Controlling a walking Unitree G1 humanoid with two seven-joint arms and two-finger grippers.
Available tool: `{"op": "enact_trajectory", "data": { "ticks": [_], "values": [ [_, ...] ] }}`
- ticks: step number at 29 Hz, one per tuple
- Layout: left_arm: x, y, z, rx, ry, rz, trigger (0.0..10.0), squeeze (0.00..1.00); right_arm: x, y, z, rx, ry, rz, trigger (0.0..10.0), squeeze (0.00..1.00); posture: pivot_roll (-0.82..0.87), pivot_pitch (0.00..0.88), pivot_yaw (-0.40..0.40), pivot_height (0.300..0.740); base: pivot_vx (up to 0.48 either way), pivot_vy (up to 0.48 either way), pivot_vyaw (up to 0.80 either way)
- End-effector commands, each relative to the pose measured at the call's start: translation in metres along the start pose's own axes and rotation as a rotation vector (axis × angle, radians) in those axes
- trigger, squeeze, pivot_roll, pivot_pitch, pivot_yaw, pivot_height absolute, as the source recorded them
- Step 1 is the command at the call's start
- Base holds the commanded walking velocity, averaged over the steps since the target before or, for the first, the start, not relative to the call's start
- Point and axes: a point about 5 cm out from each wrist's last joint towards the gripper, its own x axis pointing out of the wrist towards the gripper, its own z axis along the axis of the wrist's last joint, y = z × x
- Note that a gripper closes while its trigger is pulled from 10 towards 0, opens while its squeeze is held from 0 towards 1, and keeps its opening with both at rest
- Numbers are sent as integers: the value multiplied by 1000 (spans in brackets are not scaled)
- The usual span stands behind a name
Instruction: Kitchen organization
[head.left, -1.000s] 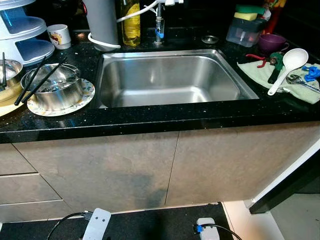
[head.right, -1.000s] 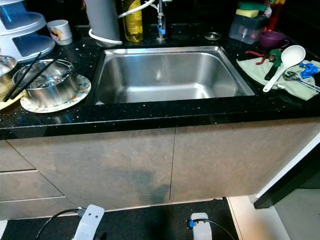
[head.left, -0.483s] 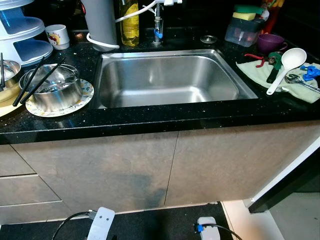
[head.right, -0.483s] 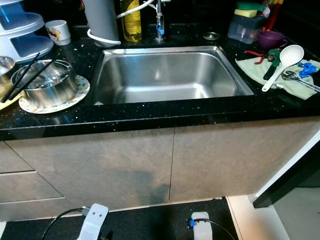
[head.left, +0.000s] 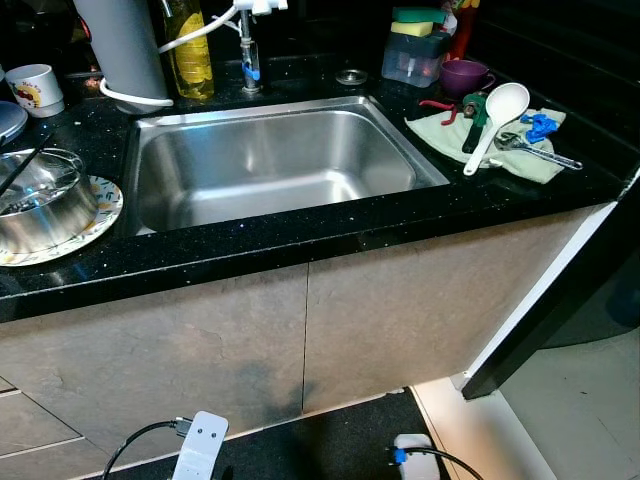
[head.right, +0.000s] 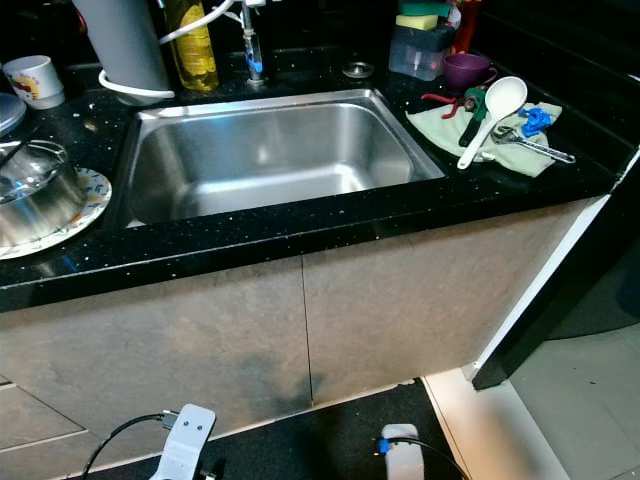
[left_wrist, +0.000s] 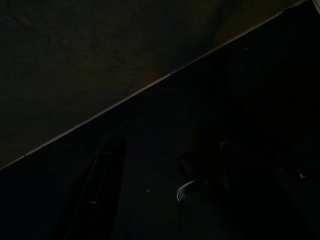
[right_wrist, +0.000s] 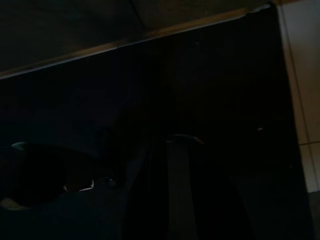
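Observation:
A steel sink (head.left: 150, 160) is set in a black speckled worktop (head.left: 300, 235). At its left a steel bowl (head.left: 40, 205) sits on a patterned plate (head.left: 103, 205). To the right of the sink a green cloth (head.left: 435, 130) carries a white ladle (head.left: 490, 120), a green-handled tool (head.left: 472, 110), a blue piece (head.left: 541, 124) and a metal wrench (head.left: 545, 152). My left arm (head.left: 200, 448) and right arm (head.left: 413, 455) hang idle low in front of the cabinet doors. Both wrist views are very dark, with only faint finger outlines.
Behind the sink stand a grey cylinder (head.left: 125, 45), a yellow oil bottle (head.left: 190, 50), a tap (head.left: 248, 60), a clear box with sponges (head.left: 415, 55), a purple cup (head.left: 465, 75) and a white mug (head.left: 35, 85). Pale floor (head.left: 570, 400) lies at the right.
The whole picture has shifted left, so the camera has turned right: the bowl and plate now sit at the left edge and more floor shows. The things themselves have not moved.

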Motion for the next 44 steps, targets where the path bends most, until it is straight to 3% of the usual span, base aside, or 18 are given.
{"op": "enact_trajectory", "data": {
  "ticks": [1, 39, 44],
  "values": [
    [-4, -2, -11, -14, 39, -4, 10000, 0, -2, 0, -7, -4, 20, 1, 10000, 0, -67, 193, 2, 740, 0, 0, 0],
    [-1, -1, -8, -7, 44, -15, 10000, 0, -1, 1, -6, 11, 26, -1, 10000, 0, -56, 191, 8, 740, 0, 450, 0],
    [-2, -3, -9, 16, 50, -47, 10000, 0, -1, 1, -7, 13, 27, -2, 10000, 0, -54, 190, 9, 740, 0, 109, 0]
  ]
}}
